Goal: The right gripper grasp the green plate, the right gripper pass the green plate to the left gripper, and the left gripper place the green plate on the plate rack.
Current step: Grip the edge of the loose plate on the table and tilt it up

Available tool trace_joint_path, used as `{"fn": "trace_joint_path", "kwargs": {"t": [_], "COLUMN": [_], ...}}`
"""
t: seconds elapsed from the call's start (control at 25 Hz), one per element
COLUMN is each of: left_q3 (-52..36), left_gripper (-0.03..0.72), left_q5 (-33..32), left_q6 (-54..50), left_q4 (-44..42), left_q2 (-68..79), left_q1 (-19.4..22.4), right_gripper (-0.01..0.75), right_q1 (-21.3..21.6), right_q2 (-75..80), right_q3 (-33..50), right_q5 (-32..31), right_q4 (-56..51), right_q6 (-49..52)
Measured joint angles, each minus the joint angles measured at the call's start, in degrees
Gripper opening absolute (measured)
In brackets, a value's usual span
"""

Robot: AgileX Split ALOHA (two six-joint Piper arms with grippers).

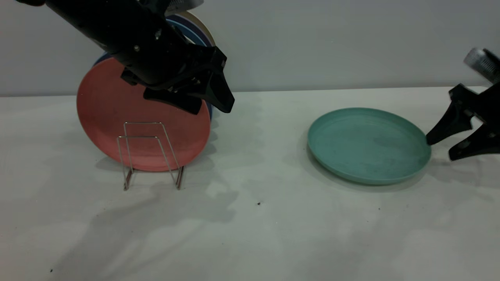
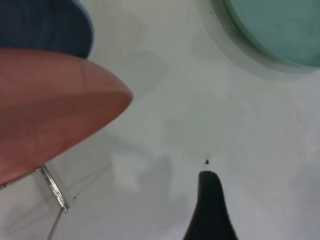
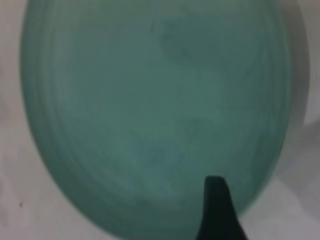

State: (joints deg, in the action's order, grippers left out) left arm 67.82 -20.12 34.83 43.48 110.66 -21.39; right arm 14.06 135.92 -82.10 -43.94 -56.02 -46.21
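The green plate (image 1: 367,144) lies flat on the white table at the right; it fills the right wrist view (image 3: 150,110) and shows at a corner of the left wrist view (image 2: 280,30). My right gripper (image 1: 439,149) is open at the plate's right rim, one fingertip (image 3: 217,210) over the rim, the other outside it. My left gripper (image 1: 214,109) is open and empty, held in the air in front of the racked plates. One of its fingers (image 2: 210,210) shows above bare table. The silver wire plate rack (image 1: 150,156) stands at the left.
A salmon-pink plate (image 1: 109,117) stands upright in the rack, with dark blue plates (image 1: 195,37) behind it. The pink plate (image 2: 50,110), a blue plate (image 2: 45,25) and a rack wire (image 2: 52,192) show in the left wrist view. A grey wall closes the back.
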Motion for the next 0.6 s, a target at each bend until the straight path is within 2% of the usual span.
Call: {"fn": "trace_joint_path", "kwargs": {"t": [0.24, 0.6], "left_q3": [0.0, 0.1], "left_gripper": [0.584, 0.584], "left_q5": [0.4, 0.6], "left_q6": [0.1, 0.1], "left_q4": [0.1, 0.1], "left_q2": [0.0, 0.0], "left_q1": [0.0, 0.0], "right_gripper": [0.5, 0.347], "right_q1": [-0.2, -2.7], "right_q2": [3.5, 6.7], "right_q3": [-2.2, -4.1], "right_q5": [-0.8, -0.8], "right_q4": [-4.3, -6.0], "right_q6": [-2.1, -2.3]}}
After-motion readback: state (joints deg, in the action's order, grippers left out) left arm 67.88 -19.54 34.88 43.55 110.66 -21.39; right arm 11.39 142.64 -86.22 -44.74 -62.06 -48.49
